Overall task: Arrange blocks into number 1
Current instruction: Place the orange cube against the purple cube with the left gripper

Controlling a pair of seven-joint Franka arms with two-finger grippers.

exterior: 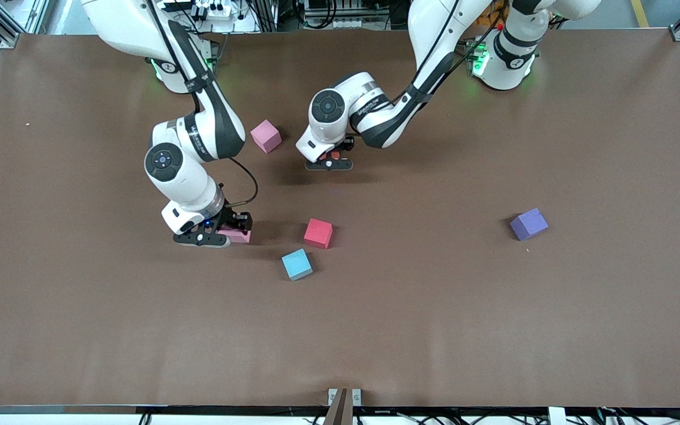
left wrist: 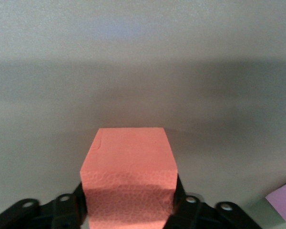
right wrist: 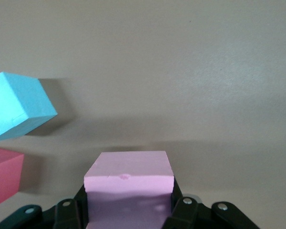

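Broad matte brown surface [exterior: 434, 324], smooth and unmarked, scattered with small foam blocks: equal cubes, single-coloured, with soft edges and a finely pebbled skin in the wrist views. Right jaws raised clear of the surface toward the right arm's end, clamped together on the sides of a pink block [exterior: 236, 235] [right wrist: 128, 171], its top face flat and level with one tiny dent, its lower half lost in shadow between the black fingers. Just beside it a red block [exterior: 318, 233] [right wrist: 2, 181], almost square to the surface's edges, cut off by the frame in the right wrist view. Light blue block [exterior: 297, 264] [right wrist: 16, 105] near the red one and nearer the front camera, turned slightly askew. Left jaws low over bare surface mid-table, opening to let go of an orange block [left wrist: 128, 167], level and squarely between the fingers; from the front, almost wholly hidden under the wrist. Second pink block [exterior: 266, 136] resting free near the left jaws, rotated corner-on. Pale pink corner [left wrist: 283, 202] at the edge of the left wrist view, too cropped to identify. Purple block [exterior: 529, 224] alone toward the left arm's end, well apart, also turned askew. No long axis on any cube.
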